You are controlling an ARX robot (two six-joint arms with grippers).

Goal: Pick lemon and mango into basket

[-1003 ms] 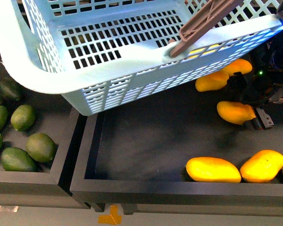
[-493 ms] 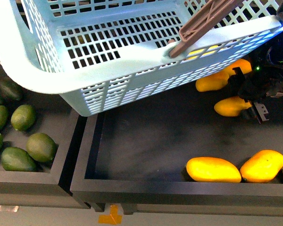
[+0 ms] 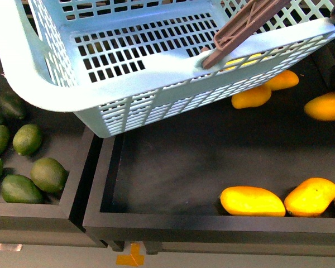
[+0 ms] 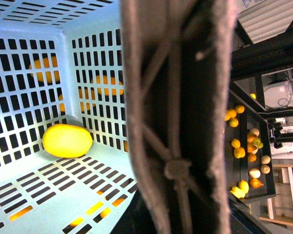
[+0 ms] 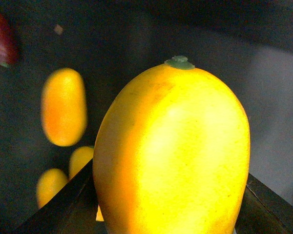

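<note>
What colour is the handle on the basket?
Brown. The handle stands out against the pale blue basket; the front view shows it best.

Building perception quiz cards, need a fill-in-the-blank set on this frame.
1. The fruit lying on the basket floor is a ___.
2. The basket handle is coloured ___.
3. The mango filling the right wrist view has a ___ stem cap.
4. In the front view, the green fruits lie on the ___ side.
Missing: lemon; brown; green; left.
</note>
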